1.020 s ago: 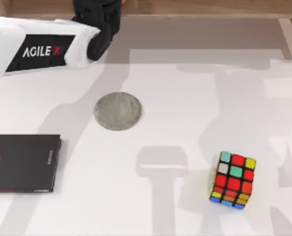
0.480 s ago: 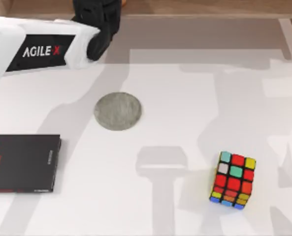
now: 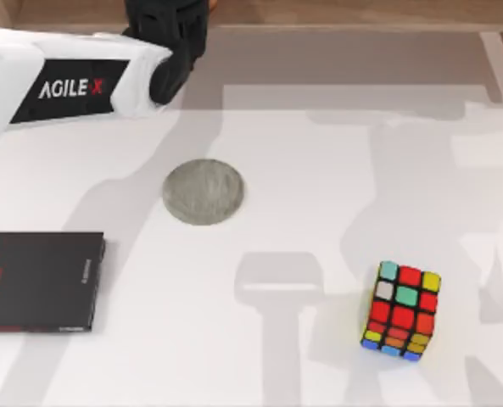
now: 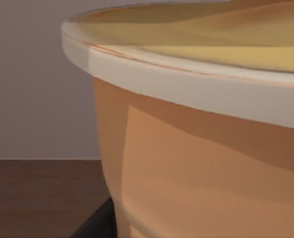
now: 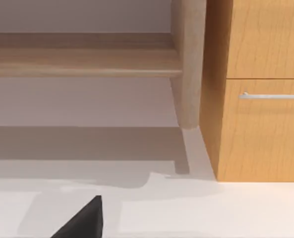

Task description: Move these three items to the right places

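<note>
- Top view: left arm (image 3: 73,85) reaches across the far-left of the table; its dark wrist and left gripper (image 3: 170,34) sit at the far edge. Cannot tell from here how the fingers stand.
- Top view: grey coaster (image 3: 203,192) lies bare, nearer than the left gripper and a little to its right. Black book (image 3: 37,281) lies flat at the near left, also bare. Rubik's cube (image 3: 401,309) stands at the near right, well apart from both.
- Left wrist view: orange cup (image 4: 201,168) with its pale top rim is very close to the camera, upright, long axis vertical. Finger contact not visible; cannot tell whether it is pinched.
- Right wrist view: a dark fingertip of the right gripper (image 5: 82,220) over white table (image 5: 211,208), wooden cabinet (image 5: 256,89) beyond. Spread cannot be told.
- Judgement: the cup goes to the coaster, which lies toward the near side from the left gripper; left arm is nearer. The cube is nearer the right arm.
</note>
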Robot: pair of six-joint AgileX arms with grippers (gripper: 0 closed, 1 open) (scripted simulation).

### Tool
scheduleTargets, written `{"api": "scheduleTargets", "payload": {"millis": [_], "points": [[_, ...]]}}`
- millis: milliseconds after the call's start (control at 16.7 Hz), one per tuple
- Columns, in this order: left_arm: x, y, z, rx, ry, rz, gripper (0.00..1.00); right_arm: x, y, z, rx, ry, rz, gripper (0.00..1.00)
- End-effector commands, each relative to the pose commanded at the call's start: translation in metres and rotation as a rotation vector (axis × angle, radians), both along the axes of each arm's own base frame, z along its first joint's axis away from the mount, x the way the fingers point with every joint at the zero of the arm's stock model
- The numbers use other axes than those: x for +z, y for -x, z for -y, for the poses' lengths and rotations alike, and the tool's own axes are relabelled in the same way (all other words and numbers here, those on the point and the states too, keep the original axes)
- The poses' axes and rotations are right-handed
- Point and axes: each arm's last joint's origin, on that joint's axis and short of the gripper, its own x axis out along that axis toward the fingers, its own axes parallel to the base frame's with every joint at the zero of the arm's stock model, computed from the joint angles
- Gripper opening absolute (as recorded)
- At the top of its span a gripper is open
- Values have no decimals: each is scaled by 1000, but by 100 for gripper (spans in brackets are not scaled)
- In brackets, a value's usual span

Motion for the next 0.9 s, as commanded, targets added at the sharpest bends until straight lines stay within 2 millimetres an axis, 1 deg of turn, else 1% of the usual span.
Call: {"api": "scheduleTargets", "payload": {"millis": [300, 420, 540, 660, 780, 900], "points": [[1, 2, 1, -3, -1, 3, 0, 0, 0, 0, 0, 0, 0, 100], [6, 10, 0, 4, -2, 11, 0, 0, 0, 0, 0, 0, 0, 100], [9, 26, 0, 9, -4, 10, 0, 0, 0, 0, 0, 0, 0, 100], [5, 49, -1, 7, -12, -9, 0, 0, 0, 0, 0, 0, 0, 100], [7, 68, -1, 1, -9, -9, 0, 0, 0, 0, 0, 0, 0, 100], [10, 80, 0, -3, -2, 0, 0, 0, 0, 0, 0, 0, 0, 100]]}}
